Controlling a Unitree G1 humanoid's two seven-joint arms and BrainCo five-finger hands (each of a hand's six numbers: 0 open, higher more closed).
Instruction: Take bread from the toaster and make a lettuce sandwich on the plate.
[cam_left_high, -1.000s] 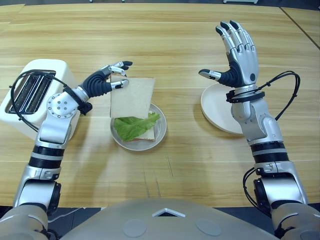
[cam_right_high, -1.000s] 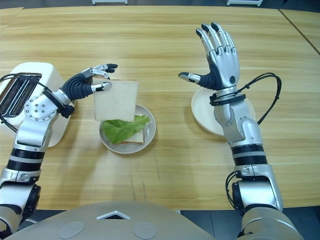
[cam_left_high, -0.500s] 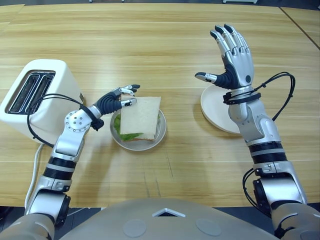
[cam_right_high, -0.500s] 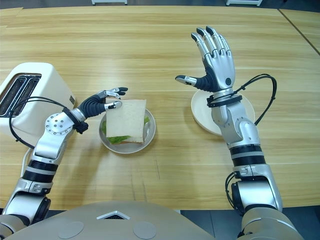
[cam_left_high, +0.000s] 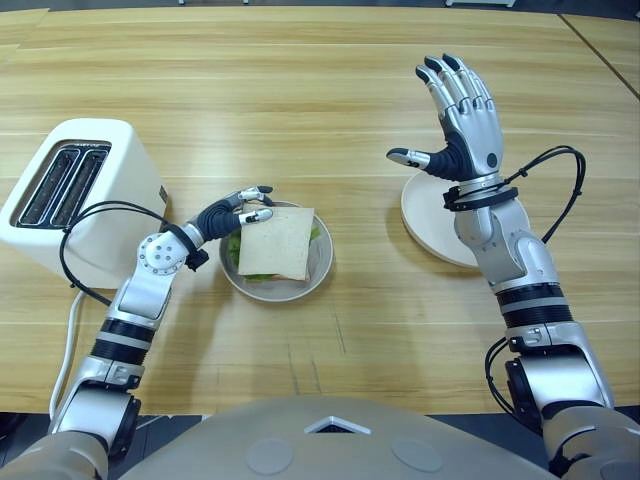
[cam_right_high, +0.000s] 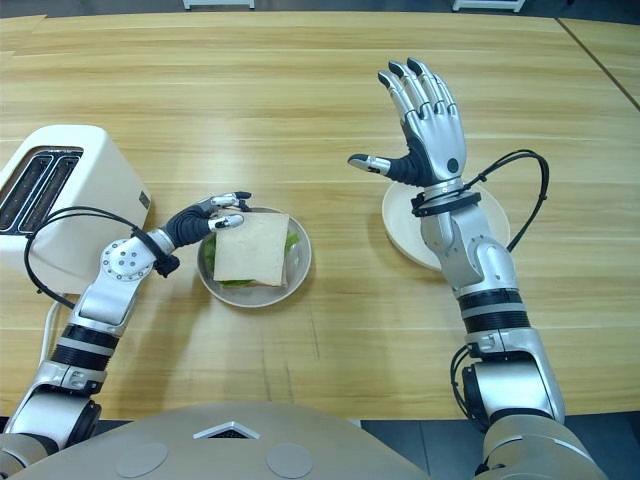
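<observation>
White bread slice (cam_left_high: 275, 245), lowered by left hand (cam_left_high: 228, 210), now covers lettuce (cam_left_high: 233, 244).

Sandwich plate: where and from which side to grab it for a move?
Probably pinch the bare right rim of the plate, coming from the right. The rim is raised and clear there; bread covers the middle, and the left hand sits at the left rim letting go of the bread's corner.
</observation>
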